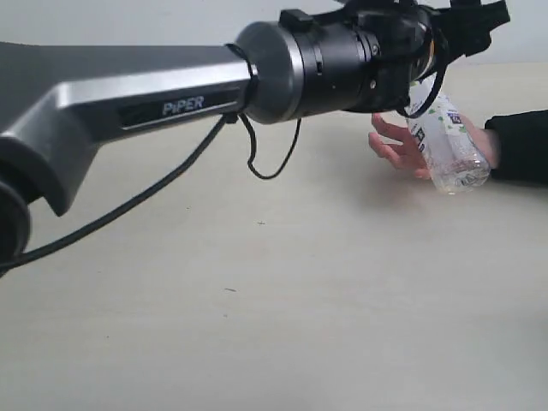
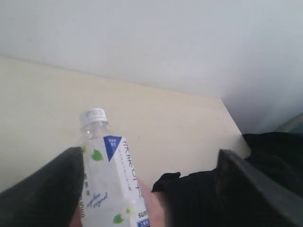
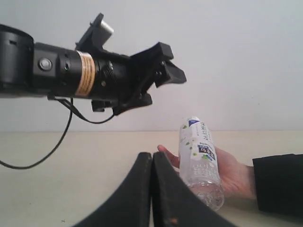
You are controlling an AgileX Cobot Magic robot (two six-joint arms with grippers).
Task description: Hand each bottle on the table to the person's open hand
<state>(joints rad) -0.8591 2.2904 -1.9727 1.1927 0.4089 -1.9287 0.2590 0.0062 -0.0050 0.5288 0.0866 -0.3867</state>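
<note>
One clear bottle with a white label and green leaves lies tilted in the person's open hand, palm up on the table. My left gripper hangs just above it, open. In the left wrist view the bottle stands close by one finger, with the other finger far off. The right wrist view shows the bottle resting on the hand, apart from the left gripper. My right gripper is shut and empty. The other bottles are out of view.
The left arm stretches across the top of the exterior view, with a black cable hanging below it. The person's black sleeve lies at the table's right edge. A pale wall rises behind the table.
</note>
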